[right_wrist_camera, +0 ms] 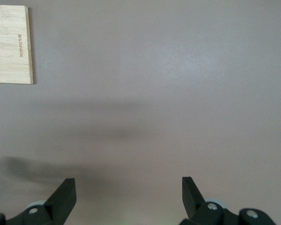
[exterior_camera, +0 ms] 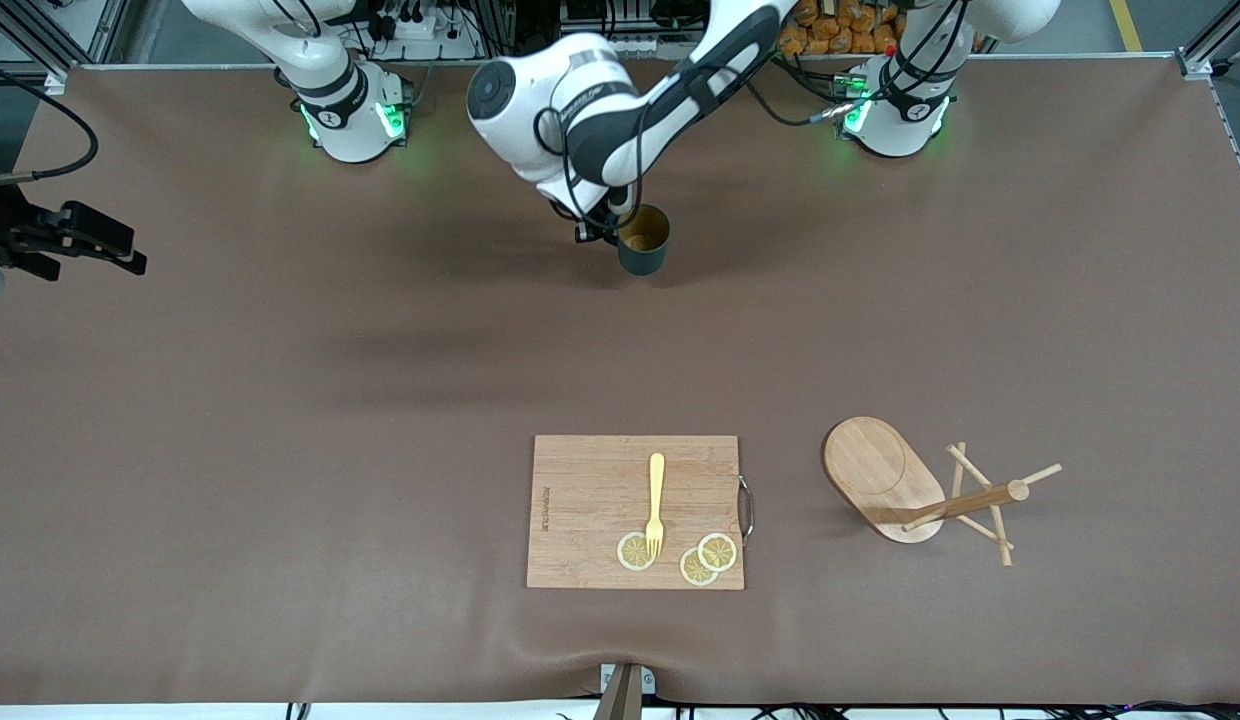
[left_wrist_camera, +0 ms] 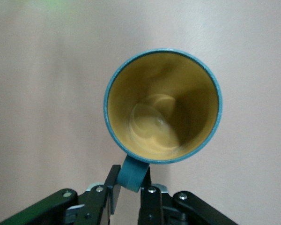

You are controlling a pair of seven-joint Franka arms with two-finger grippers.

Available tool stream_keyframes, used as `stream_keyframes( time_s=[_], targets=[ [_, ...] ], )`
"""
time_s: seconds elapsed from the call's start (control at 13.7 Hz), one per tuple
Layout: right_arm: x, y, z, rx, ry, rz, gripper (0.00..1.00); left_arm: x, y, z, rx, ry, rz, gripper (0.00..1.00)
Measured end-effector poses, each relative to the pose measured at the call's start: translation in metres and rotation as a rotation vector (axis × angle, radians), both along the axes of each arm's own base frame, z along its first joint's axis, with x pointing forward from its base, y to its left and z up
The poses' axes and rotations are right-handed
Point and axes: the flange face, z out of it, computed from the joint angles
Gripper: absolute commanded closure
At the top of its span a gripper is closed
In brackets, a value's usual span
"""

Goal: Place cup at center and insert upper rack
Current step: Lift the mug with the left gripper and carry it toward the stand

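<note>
The dark teal cup [exterior_camera: 643,240] is upright, its yellowish inside showing, near the table's edge by the robots' bases, about midway between the two bases. My left gripper [exterior_camera: 605,228] is shut on its loop handle; in the left wrist view the cup [left_wrist_camera: 163,105] has its handle between my left gripper's jaws [left_wrist_camera: 131,177]. I cannot tell whether the cup touches the table. The wooden mug tree [exterior_camera: 920,490] stands upright toward the left arm's end. My right gripper [right_wrist_camera: 129,187] is open and empty over bare table.
A rectangular wooden cutting board [exterior_camera: 635,510] with a yellow fork [exterior_camera: 656,500] and lemon slices [exterior_camera: 700,558] lies near the front camera, beside the mug tree. The board's corner shows in the right wrist view [right_wrist_camera: 9,44]. Brown mat covers the table.
</note>
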Motion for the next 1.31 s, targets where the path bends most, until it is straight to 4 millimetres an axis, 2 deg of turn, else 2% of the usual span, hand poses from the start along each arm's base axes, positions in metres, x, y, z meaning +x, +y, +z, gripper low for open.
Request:
stream_keyframes(
  time_s=[0.44, 0.73, 0.95, 1.17, 1.31],
  targets=[
    [-0.003, -0.001, -0.003, 0.001, 0.031, 0.0, 0.0, 0.051, 0.039, 0.073, -0.114, 0.02, -0.046, 1.0],
    [-0.008, -0.002, -0.006, 0.001, 0.073, -0.001, 0.0, 0.103, 0.092, 0.131, -0.251, 0.06, -0.076, 1.0],
    [-0.01, -0.004, -0.006, -0.003, 0.082, -0.004, 0.0, 0.132, 0.124, 0.15, -0.311, 0.072, -0.116, 1.0],
    [-0.01, -0.007, -0.007, -0.02, 0.084, -0.007, 0.0, 0.147, 0.141, 0.159, -0.368, 0.095, -0.146, 1.0],
    [-0.01, -0.008, -0.007, -0.021, 0.085, -0.008, 0.0, 0.164, 0.164, 0.17, -0.437, 0.116, -0.164, 1.0]
  ],
)
